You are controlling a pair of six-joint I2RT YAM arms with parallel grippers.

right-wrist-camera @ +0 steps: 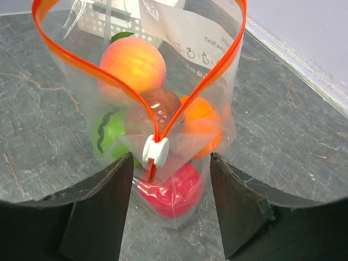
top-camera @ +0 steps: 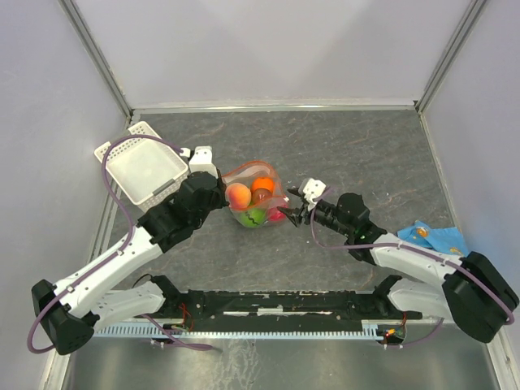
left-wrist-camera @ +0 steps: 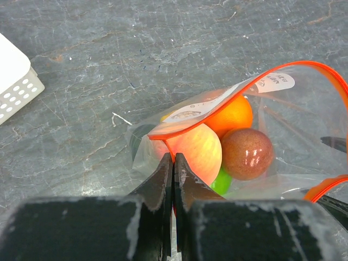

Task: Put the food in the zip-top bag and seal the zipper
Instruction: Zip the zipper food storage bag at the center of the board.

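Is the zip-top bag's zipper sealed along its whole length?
No, the zipper of the zip-top bag gapes wide open above its white slider.

Food (top-camera: 262,185) in zip-top bag (top-camera: 256,195). Basket (top-camera: 142,166) to bag's L, further back. L gripper (left-wrist-camera: 174,160) at bag's L edge, R gripper (top-camera: 291,213) at bag's R end, slider (right-wrist-camera: 155,150) betw. its jaws. Cloth (top-camera: 435,236) far R of bag.
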